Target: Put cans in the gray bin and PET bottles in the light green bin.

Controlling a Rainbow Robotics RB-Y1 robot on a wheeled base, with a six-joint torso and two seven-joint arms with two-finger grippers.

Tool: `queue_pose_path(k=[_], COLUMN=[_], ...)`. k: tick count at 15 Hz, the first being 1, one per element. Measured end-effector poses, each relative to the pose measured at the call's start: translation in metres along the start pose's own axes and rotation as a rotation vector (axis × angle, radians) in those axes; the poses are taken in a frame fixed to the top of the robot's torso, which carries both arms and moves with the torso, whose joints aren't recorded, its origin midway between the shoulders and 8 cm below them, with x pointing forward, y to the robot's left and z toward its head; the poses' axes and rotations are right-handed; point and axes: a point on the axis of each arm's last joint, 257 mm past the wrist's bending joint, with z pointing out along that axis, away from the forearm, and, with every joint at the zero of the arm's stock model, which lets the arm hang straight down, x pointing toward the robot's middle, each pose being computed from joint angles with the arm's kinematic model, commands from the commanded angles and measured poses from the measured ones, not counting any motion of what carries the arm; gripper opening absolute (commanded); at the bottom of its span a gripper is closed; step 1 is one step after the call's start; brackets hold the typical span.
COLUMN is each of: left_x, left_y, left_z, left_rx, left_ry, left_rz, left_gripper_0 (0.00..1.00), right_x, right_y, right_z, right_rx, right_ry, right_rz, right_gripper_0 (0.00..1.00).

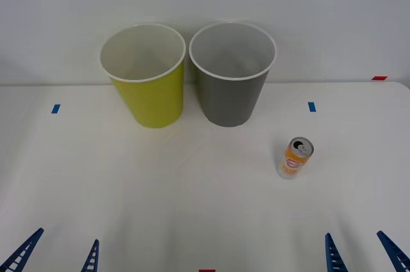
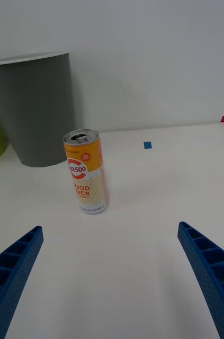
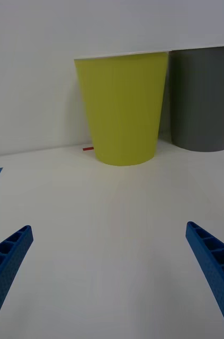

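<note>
Standing upright near gray bin (image 1: 230,93), can (image 1: 295,157), right hand (image 1: 366,254) and left hand (image 1: 56,254) spread empty, cropped.

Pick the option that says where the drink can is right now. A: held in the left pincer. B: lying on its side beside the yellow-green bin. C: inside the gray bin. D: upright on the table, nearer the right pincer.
D: the can stands upright on the table, ahead of the open right pincer, apart from the gray bin.

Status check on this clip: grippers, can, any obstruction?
Left gripper and right gripper open, low at near table edge. Can upright, ahead of right gripper, outside gray bin. Path unobstructed.
</note>
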Motion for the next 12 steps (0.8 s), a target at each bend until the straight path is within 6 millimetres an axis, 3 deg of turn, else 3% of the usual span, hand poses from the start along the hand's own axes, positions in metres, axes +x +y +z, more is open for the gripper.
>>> queue_pose_path(k=[12], left_x=[0.0000], left_y=[0.0000], left_z=[0.0000], left_rx=[0.000], left_ry=[0.000], left_rz=[0.000], left_gripper_0=[1.00], right_x=[0.0000], right_y=[0.0000], right_z=[0.0000], right_rx=[0.000], right_ry=[0.000], right_rz=[0.000], right_gripper_0=[0.88])
